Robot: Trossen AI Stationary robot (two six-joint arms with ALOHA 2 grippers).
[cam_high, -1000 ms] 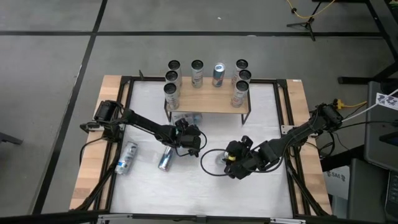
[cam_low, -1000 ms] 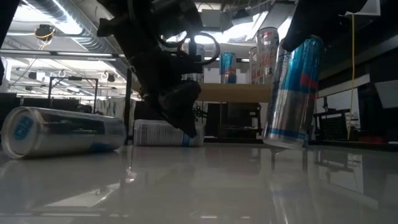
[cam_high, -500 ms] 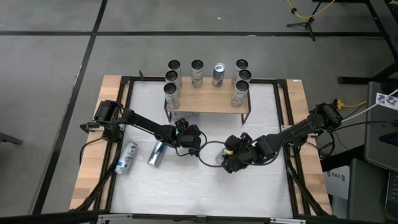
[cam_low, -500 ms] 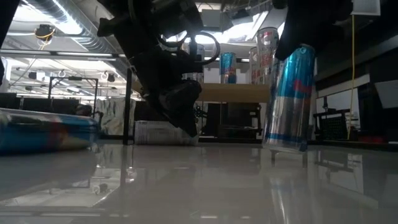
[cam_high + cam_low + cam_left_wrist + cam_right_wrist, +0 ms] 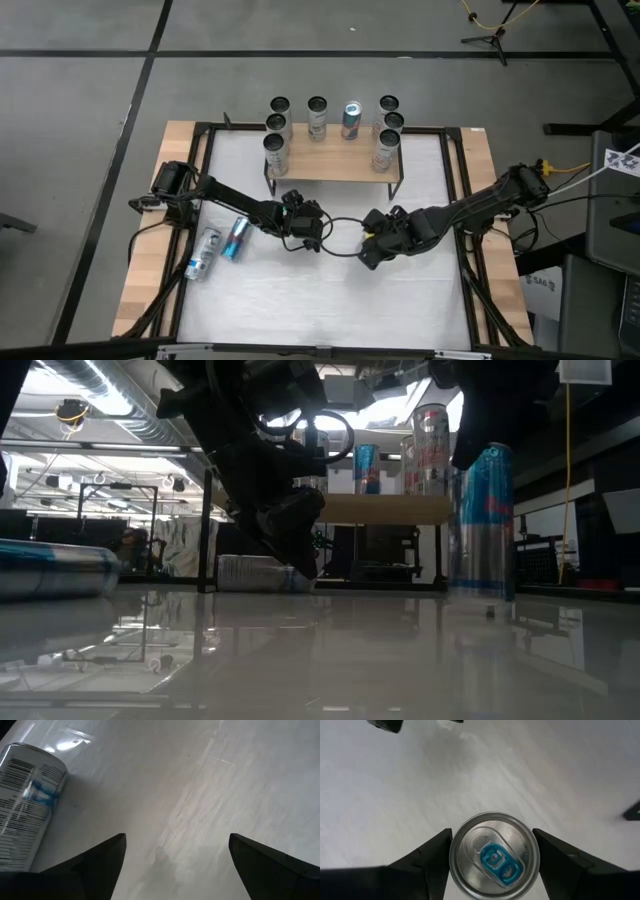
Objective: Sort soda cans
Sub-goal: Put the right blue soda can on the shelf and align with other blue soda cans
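Observation:
My right gripper [image 5: 370,248] is shut on a silver-and-blue soda can [image 5: 483,520] near the table's middle; the can's top with a blue tab shows in the right wrist view [image 5: 494,856]. My left gripper [image 5: 307,230] hangs open and empty just left of it, low over the table [image 5: 175,845]. Two cans lie on their sides at the left, one blue [image 5: 235,238] and one silver [image 5: 203,253]. Another lies under the wooden shelf [image 5: 27,820]. Several cans stand on the shelf [image 5: 335,160]. My right gripper pinches the can between its two fingers, on opposite sides of the wall just below the top rim [image 5: 453,865]. The fingers come from above, pointing down. The can stands upright; whether its base touches the table I cannot tell.
The wooden shelf stands at the table's far middle, with cans along its back and sides. A black cable loop [image 5: 340,225] lies between the two grippers. The white table surface [image 5: 320,300] is bare toward the near edge. A black frame [image 5: 458,200] borders the table.
My right gripper has shifted a little toward the far edge, and its can has come from tilted to upright. The blue can lying near my left gripper has rolled toward the table's left edge, beside the silver one. My left gripper has kept still.

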